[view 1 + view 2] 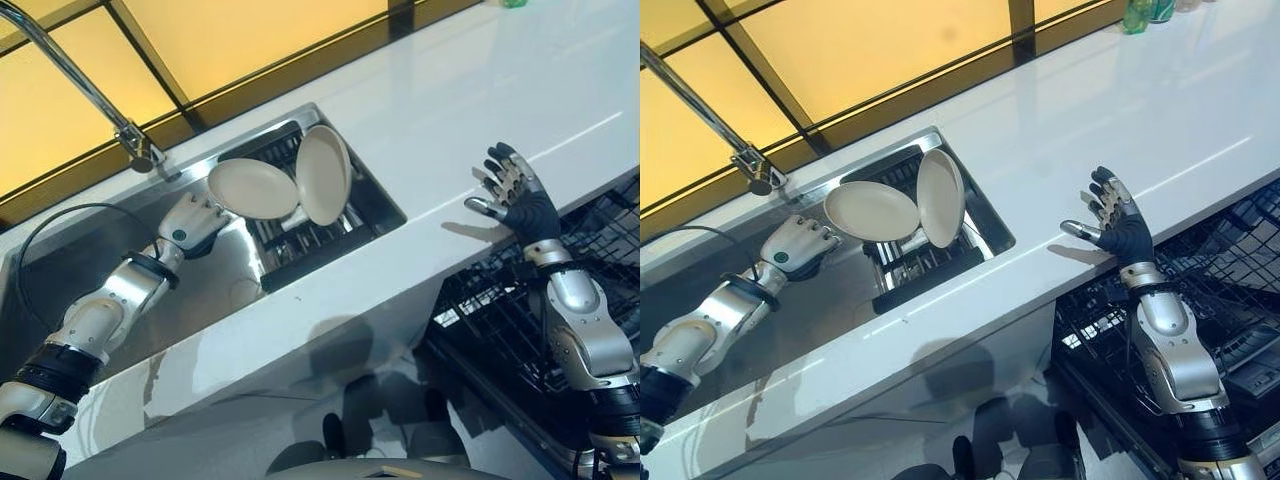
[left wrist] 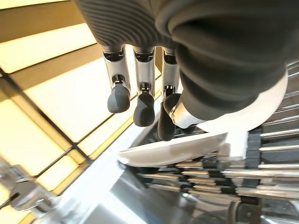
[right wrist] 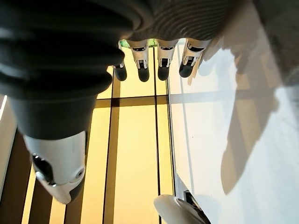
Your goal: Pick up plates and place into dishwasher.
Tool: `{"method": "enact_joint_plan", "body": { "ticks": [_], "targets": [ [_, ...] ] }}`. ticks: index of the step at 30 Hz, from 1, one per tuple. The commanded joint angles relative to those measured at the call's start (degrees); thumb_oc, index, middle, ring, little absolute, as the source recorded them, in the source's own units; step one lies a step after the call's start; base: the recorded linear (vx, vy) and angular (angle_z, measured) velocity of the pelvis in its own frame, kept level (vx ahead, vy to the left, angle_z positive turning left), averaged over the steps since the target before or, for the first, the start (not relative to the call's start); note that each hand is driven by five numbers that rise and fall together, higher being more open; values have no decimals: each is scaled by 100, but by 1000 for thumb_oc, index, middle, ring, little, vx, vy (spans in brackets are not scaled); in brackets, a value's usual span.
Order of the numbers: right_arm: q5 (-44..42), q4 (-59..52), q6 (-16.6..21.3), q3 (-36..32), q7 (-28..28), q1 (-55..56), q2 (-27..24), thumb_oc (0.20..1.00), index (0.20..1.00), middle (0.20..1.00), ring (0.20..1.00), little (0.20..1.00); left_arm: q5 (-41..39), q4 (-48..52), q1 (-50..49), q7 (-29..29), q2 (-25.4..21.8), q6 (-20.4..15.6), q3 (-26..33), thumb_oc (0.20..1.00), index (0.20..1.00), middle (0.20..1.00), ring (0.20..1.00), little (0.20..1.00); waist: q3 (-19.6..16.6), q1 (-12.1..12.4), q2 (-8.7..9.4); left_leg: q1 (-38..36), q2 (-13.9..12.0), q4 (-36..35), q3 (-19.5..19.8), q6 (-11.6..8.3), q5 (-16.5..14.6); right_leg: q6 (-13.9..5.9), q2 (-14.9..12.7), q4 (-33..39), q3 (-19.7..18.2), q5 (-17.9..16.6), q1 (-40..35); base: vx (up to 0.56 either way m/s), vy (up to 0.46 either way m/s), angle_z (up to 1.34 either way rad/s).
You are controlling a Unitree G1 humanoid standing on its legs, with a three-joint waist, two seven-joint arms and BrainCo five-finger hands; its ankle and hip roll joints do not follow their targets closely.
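Two plates (image 1: pixel 253 188) (image 1: pixel 325 174), one sink rack (image 1: pixel 310 240)

Left hand (image 2: pixel 187 70) over sink rack (image 2: pixel 219 175), fingers (image 2: pixel 144 105) curled down, thumb closed against them beside tilted white plate (image 2: pixel 173 148); second plate (image 2: pixel 261 109) behind, faucet (image 2: pixel 23 196) near yellow window panes (image 2: pixel 60 93).

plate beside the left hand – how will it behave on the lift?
Probably rigid: the plate keeps its shape resting in the rack. Its glossy surface looks slippery, so it may pivot or slide. Likely breakable if it knocks the upright plate beside it.
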State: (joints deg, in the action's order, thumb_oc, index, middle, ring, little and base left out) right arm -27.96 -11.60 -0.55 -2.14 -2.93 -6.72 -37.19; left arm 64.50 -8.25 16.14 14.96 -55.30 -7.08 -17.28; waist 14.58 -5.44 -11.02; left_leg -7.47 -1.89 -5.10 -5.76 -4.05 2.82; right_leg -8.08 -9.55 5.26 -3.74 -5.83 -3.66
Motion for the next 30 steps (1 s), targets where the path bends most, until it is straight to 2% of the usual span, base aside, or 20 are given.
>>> {"method": "enact_joint_plan", "body": {
  "ticks": [1,7,9,12,18,25,30],
  "targets": [
    [-113,-385,-99,-104,57,528,-156,1000,1000,1000,1000,1000,-71,82,-37,286,-487,182,466,200,200,200,200,200,-622,78,200,343,567,408,393,356,-325,57,-126,-332,359,263,168,35,-4,9],
    [-116,-393,-110,-206,128,687,-142,1000,1000,1000,1000,1000,-399,120,-322,859,-422,456,826,200,200,200,200,200,-696,79,193,240,564,350,427,348,-333,57,-129,-328,382,298,94,28,-2,8],
    [-113,-387,-97,-227,142,739,-138,1000,1000,1000,1000,1000,-555,135,-386,948,-372,434,925,1000,1000,1000,1000,1000,-707,81,190,218,560,335,427,344,-332,57,-129,-330,391,304,82,0,0,0],
    [-118,-401,-130,-274,190,788,-144,1000,1000,1000,1000,1000,-580,281,-460,835,-242,349,971,1000,1000,1000,1000,1000,-712,75,182,208,565,336,447,340,-320,56,-127,-344,381,306,77,0,0,0],
    [-206,-480,-263,-230,127,718,-262,1000,1000,1000,1000,1000,-391,318,-318,824,27,547,661,1000,1000,1000,1000,1000,-598,14,194,275,550,416,416,342,-309,55,-131,-535,340,353,194,-6,-9,0],
    [-137,-451,-137,-57,104,762,-88,1000,1000,1000,1000,1000,-656,197,-347,932,85,527,586,1000,1000,1000,1000,1000,-548,48,344,229,420,404,440,316,-288,138,10,-573,379,415,157,-33,-162,-1],
    [57,-477,-135,108,105,802,161,1000,1000,1000,1000,1000,-892,55,-488,1057,168,520,635,1000,1000,1000,1000,1000,-582,138,503,197,232,504,593,254,-213,307,225,-905,523,680,117,-23,-250,0]
  ]
}}
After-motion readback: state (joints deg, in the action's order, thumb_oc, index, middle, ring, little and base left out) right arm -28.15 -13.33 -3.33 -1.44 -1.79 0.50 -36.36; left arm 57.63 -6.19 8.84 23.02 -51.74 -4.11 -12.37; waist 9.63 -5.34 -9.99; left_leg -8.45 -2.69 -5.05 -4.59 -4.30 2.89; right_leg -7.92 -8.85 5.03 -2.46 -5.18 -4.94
